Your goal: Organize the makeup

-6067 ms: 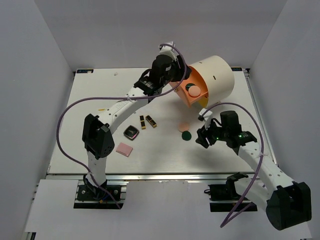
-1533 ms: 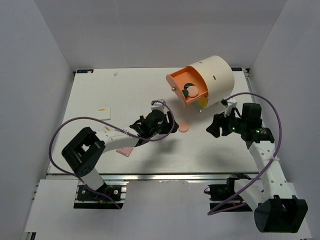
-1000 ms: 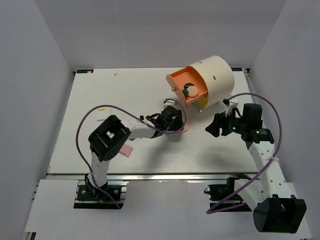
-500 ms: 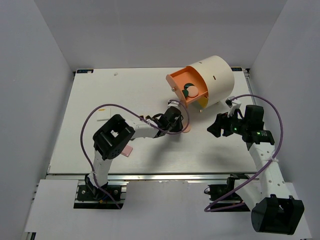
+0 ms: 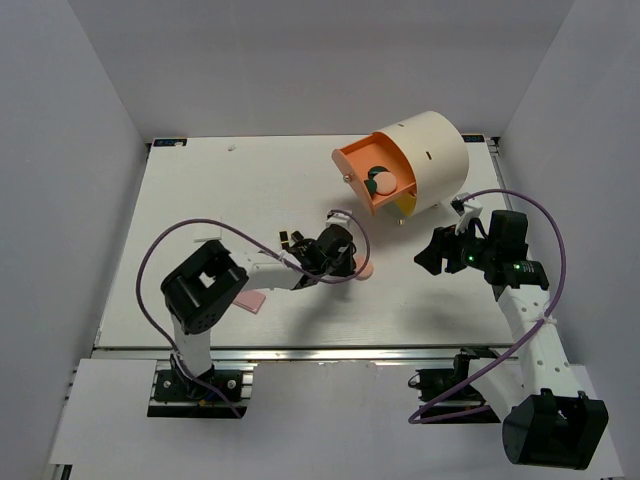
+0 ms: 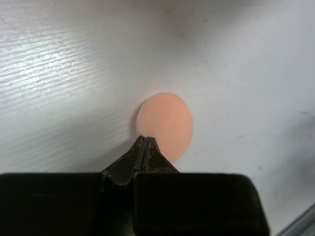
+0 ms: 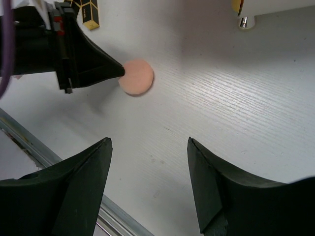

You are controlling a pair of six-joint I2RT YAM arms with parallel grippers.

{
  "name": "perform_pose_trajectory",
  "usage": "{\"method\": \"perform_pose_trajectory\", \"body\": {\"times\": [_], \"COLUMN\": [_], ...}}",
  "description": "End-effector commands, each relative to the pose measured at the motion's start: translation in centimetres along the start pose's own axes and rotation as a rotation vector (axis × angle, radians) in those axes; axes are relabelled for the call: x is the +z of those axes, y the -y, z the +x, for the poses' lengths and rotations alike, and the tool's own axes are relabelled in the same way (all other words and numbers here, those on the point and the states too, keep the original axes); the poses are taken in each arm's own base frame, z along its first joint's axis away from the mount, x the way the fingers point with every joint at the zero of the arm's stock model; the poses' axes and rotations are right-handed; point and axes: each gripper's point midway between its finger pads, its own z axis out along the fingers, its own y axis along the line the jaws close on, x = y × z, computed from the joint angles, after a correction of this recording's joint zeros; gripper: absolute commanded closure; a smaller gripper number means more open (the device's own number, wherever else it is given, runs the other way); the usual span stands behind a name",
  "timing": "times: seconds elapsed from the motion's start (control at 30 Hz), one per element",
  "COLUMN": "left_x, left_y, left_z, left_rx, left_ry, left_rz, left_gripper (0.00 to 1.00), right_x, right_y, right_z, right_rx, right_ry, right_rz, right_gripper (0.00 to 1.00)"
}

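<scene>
A peach disc (image 6: 166, 123) lies low over the table in front of the cream cylinder. My left gripper (image 6: 145, 139) is shut, its tips pinching the disc's near edge; the right wrist view shows the same grip on the disc (image 7: 138, 77). From above, the disc (image 5: 364, 270) peeks out beside the left gripper (image 5: 350, 264). Two black-and-gold lipstick tubes (image 5: 289, 239) lie just behind the left arm. A flat pink square (image 5: 251, 300) shows partly by the left arm's base. My right gripper (image 5: 424, 256) hovers open and empty, right of the disc. No compact shows.
The large cream cylinder (image 5: 432, 157) stands at the back right with its orange drawer (image 5: 356, 161) pulled out. A dark green disc (image 5: 378, 172) and a pale disc (image 5: 388, 183) lie inside it. The table's metal front edge (image 7: 29, 142) runs near the right gripper.
The left gripper has gone from open to shut at the peach disc's edge. It has moved a long way toward the near side, and the disc has shifted a little that way. The right arm has risen and shifted a little.
</scene>
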Motion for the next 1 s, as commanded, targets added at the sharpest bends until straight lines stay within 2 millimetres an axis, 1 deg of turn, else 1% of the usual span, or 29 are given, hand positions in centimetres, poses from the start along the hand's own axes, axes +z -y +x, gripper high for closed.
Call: {"method": "perform_pose_trajectory", "body": {"times": [0.0,0.03,0.07,0.13,0.17,0.27,0.3,0.33,0.37,0.43,0.47,0.5,0.53,0.57,0.6,0.63,0.67,0.7,0.73,0.77,0.8,0.83,0.87,0.9,0.97], "left_x": [-4.5,-5.4,-7.2,-9.0,-10.8,-13.3,-14.3,-15.3,-15.7,-15.8,-16.6,-16.7,-15.0,-15.6,-15.0,-13.4,-13.7,-13.3,-12.8,-11.5,-11.8,-11.4,-10.1,-10.3,-9.7], "left_y": [3.1,3.6,4.4,5.0,5.7,6.5,7.0,8.0,8.3,9.0,10.2,10.4,10.1,10.9,10.4,10.0,10.3,10.1,9.4,9.0,9.4,8.9,8.4,8.8,8.5], "left_z": [-4.6,-4.9,-6.2,-6.7,-8.0,-10.4,-11.6,-13.4,-14.2,-15.8,-17.8,-19.0,-18.7,-20.6,-21.4,-21.4,-22.9,-23.6,-24.5,-24.4,-25.9,-26.5,-26.3,-27.5,-28.1], "left_rx": [-0.018,-0.014,-0.018,-0.018,-0.026,-0.018,-0.004,-0.003,0.007,0.045,0.050,0.072,0.097,0.105,0.120,0.128,0.120,0.116,0.111,0.114,0.111,0.111,0.120,0.122,0.128], "left_ry": [0.128,0.142,0.176,0.202,0.237,0.301,0.336,0.373,0.389,0.418,0.451,0.478,0.446,0.470,0.478,0.459,0.481,0.486,0.492,0.475,0.499,0.500,0.476,0.498,0.491], "left_rz": [0.083,0.091,0.121,0.147,0.177,0.202,0.213,0.229,0.227,0.217,0.227,0.210,0.168,0.163,0.134,0.108,0.111,0.104,0.089,0.073,0.075,0.065,0.044,0.048,0.041], "left_gripper": [1.00,1.00,1.00,1.00,1.00,1.00,1.00,1.00,1.00,1.00,1.00,1.00,1.00,1.00,1.00,1.00,1.00,1.00,1.00,1.00,1.00,1.00,1.00,1.00,0.98], "right_x": [-0.4,-0.4,-0.4,-0.4,-0.4,-0.4,-0.5,-0.5,-0.6,-0.7,-0.8,-0.9,-0.9,-1.0,-1.0,-1.0,-1.0,-1.1,-1.2,-1.2,-1.2,-1.2,-1.2,-1.2,-1.2], "right_y": [-0.2,-0.2,-0.3,-0.2,-0.3,-0.5,-0.6,-0.7,-1.1,-1.4,-1.6,-1.6,-1.7,-1.8,-1.9,-1.9,-2.0,-2.0,-2.0,-2.0,-2.0,-2.1,-2.0,-2.0,-2.1], "right_z": [-1.3,-1.4,-1.4,-1.5,-1.5,-1.4,-1.4,-1.4,-1.5,-1.7,-1.7,-1.8,-1.9,-1.9,-1.9,-2.0,-2.0,-2.1,-2.1,-2.1,-2.0,-2.1,-2.1,-2.0,-2.1], "right_rx": [-0.035,-0.038,-0.038,-0.039,-0.038,-0.050,-0.060,-0.079,-0.092,-0.114,-0.129,-0.137,-0.143,-0.151,-0.155,-0.160,-0.162,-0.174,-0.179,-0.183,-0.189,-0.192,-0.194,-0.193,-0.194], "right_ry": [0.046,0.047,0.047,0.050,0.051,0.048,0.048,0.047,0.053,0.059,0.062,0.066,0.070,0.072,0.072,0.074,0.073,0.078,0.078,0.078,0.077,0.078,0.080,0.078,0.080], "right_rz": [-0.004,-0.003,-0.005,-0.005,-0.008,-0.025,-0.032,-0.040,-0.059,-0.075,-0.088,-0.089,-0.092,-0.094,-0.097,-0.096,-0.101,-0.099,-0.100,-0.098,-0.099,-0.101,-0.100,-0.099,-0.103], "right_gripper": [0.32,0.32,0.32,0.32,0.32,0.32,0.32,0.32,0.32,0.32,0.33,0.33,0.34,0.34,0.34,0.35,0.35,0.35,0.35,0.35,0.35,0.35,0.35,0.35,0.35]}}
